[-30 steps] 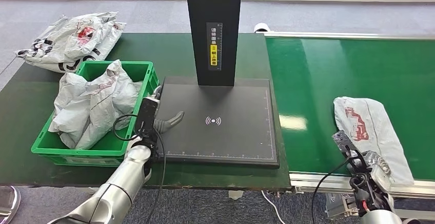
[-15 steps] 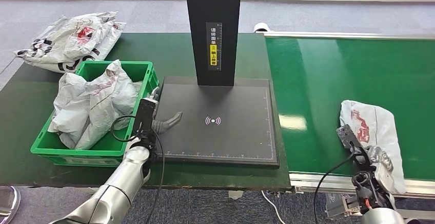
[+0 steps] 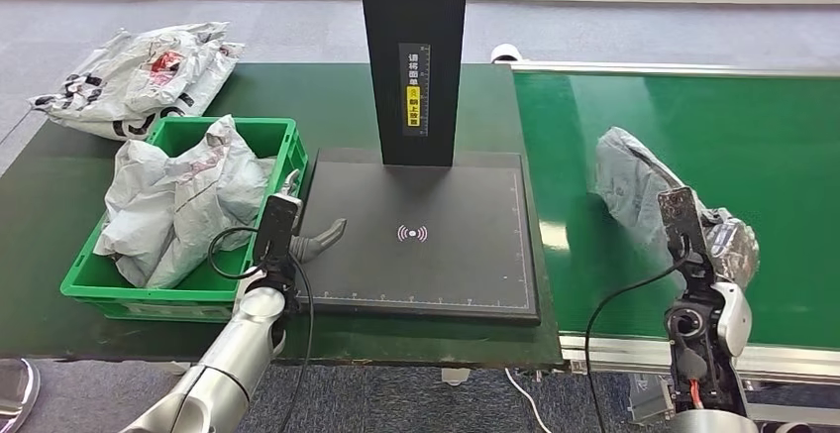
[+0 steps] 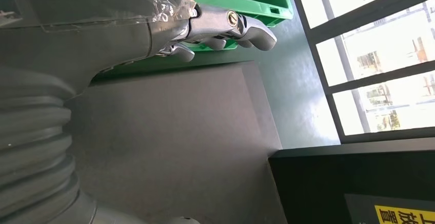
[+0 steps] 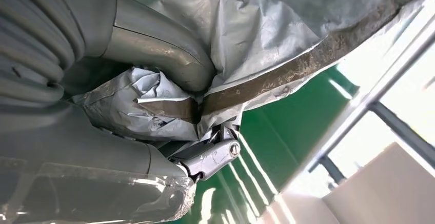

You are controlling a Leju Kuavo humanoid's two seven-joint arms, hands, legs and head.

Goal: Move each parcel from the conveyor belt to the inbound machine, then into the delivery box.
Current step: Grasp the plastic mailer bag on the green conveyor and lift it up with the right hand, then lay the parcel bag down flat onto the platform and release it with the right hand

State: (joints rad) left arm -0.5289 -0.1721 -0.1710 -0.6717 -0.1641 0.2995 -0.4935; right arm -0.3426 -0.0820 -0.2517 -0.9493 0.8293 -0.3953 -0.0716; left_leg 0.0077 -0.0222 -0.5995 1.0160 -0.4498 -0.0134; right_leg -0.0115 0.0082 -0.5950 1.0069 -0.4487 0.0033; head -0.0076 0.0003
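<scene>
My right hand (image 3: 715,255) grips a grey parcel (image 3: 634,185) and holds it above the green belt (image 3: 792,146), at the belt's near left part, close to the scanner pad (image 3: 426,245). In the right wrist view my thumb (image 5: 159,55) presses into the crumpled plastic of the parcel (image 5: 267,34) and darker fingers (image 5: 210,157) close on it from the opposite side; a strip of brown tape (image 5: 287,75) runs across the wrapper. The parcel hangs off the hand toward the pad, bunched and tilted; whether its lower end touches the belt cannot be determined. My left hand (image 3: 309,240) holds nothing. It rests at the left edge of the pad, just beside the green box (image 3: 99,289), with its fingers apart and pointing across the pad. In the left wrist view the fingers (image 4: 246,29) extend over the pad (image 4: 179,131), with the box wall (image 4: 246,1) directly behind them. The box holds several grey parcels (image 3: 183,195) heaped above its rim. Further grey parcels (image 3: 139,76) lie in a pile on the dark green table (image 3: 297,91) beyond the box. A black column (image 3: 412,56) stands upright at the far edge of the pad and carries a yellow label (image 3: 413,99). The pad surface bears a pink and white wireless mark (image 3: 412,233) at its centre.
</scene>
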